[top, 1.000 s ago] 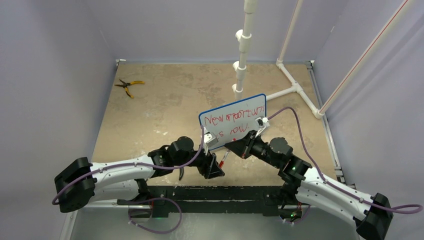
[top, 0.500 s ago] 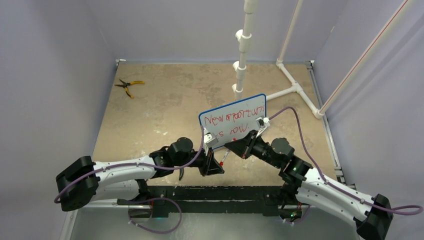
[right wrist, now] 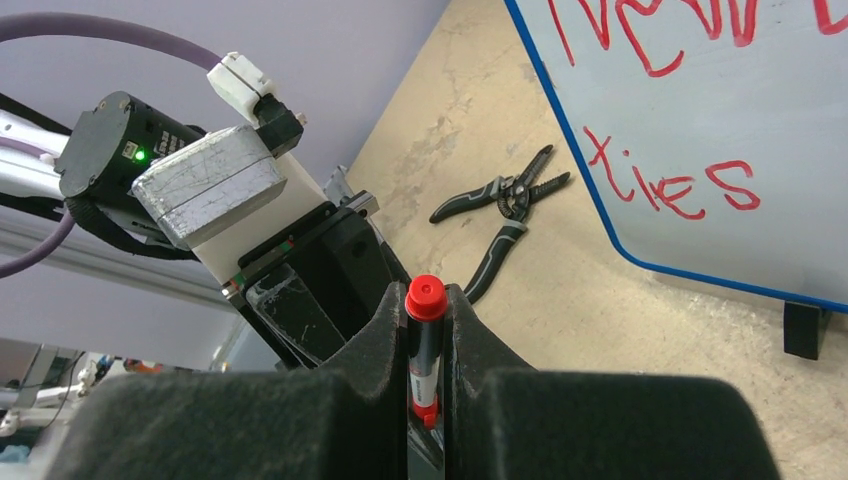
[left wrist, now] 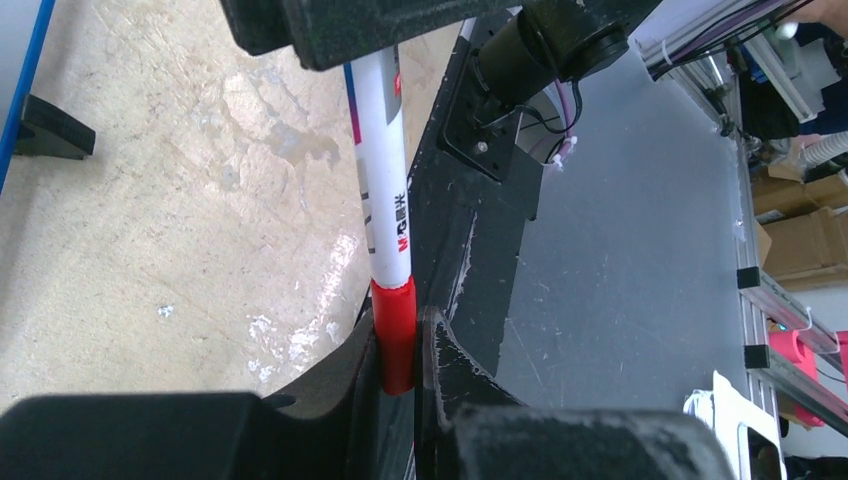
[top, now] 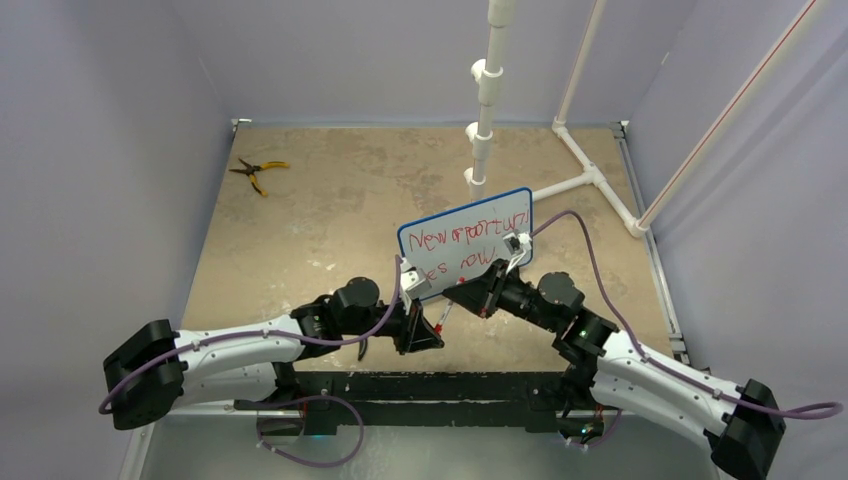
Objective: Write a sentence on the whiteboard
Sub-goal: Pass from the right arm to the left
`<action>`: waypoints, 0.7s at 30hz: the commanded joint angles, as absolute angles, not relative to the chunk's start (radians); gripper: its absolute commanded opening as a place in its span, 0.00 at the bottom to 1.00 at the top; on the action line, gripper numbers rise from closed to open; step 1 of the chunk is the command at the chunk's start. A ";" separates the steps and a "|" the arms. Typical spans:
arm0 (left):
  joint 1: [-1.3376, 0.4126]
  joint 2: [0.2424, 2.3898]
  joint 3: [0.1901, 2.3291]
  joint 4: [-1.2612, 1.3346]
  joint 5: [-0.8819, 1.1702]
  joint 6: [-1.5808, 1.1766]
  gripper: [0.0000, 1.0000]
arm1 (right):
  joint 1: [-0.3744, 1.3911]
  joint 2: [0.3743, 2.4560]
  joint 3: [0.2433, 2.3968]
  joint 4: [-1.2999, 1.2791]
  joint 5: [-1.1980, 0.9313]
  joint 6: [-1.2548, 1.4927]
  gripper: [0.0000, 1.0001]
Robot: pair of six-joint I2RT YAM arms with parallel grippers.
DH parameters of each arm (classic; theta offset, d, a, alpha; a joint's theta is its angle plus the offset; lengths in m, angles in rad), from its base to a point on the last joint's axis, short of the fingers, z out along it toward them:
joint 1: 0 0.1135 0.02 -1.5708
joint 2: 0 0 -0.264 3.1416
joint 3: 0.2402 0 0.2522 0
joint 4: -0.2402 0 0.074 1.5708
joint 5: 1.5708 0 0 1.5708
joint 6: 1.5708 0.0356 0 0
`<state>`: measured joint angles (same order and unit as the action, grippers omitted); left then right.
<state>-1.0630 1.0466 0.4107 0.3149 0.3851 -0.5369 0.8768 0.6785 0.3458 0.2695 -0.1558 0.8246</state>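
Note:
The whiteboard [top: 478,262] stands upright mid-table in its blue frame, with the red sentence [top: 470,236] in two rows on its face. In front of it both grippers meet on one marker [top: 445,314]. My left gripper [left wrist: 400,340] is shut on the marker's red cap [left wrist: 396,320], and the white barrel [left wrist: 383,180] runs up into the right gripper [left wrist: 400,30]. My right gripper [right wrist: 427,310] is shut on the marker [right wrist: 425,345], whose red tail end [right wrist: 425,295] pokes out between the fingers. The board [right wrist: 700,100] and its lettering [right wrist: 665,190] fill the upper right of the right wrist view.
Yellow-handled pliers [top: 258,172] lie at the far left of the table; the dark [right wrist: 500,215] ones in the right wrist view are another pair. A white pipe frame [top: 590,180] stands behind the board at the back right. The board's black foot [left wrist: 55,128] rests on the tabletop.
My left gripper has closed on the marker's red cap. Both arms have edged slightly to the left. The board has not moved.

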 commanded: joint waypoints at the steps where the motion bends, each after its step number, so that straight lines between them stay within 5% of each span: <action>1: -1.063 1.001 0.435 0.413 0.351 -0.466 0.00 | 0.882 0.742 0.346 0.266 -0.275 0.804 0.00; 21: -1.063 0.994 0.516 0.511 0.436 -0.390 0.00 | 0.911 0.761 0.228 0.335 -0.365 0.844 0.00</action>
<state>-1.0672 1.0004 0.3965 0.2760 0.3923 -0.4587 0.8745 0.7174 0.2703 0.4557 -0.2356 0.8371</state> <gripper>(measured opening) 0.104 0.086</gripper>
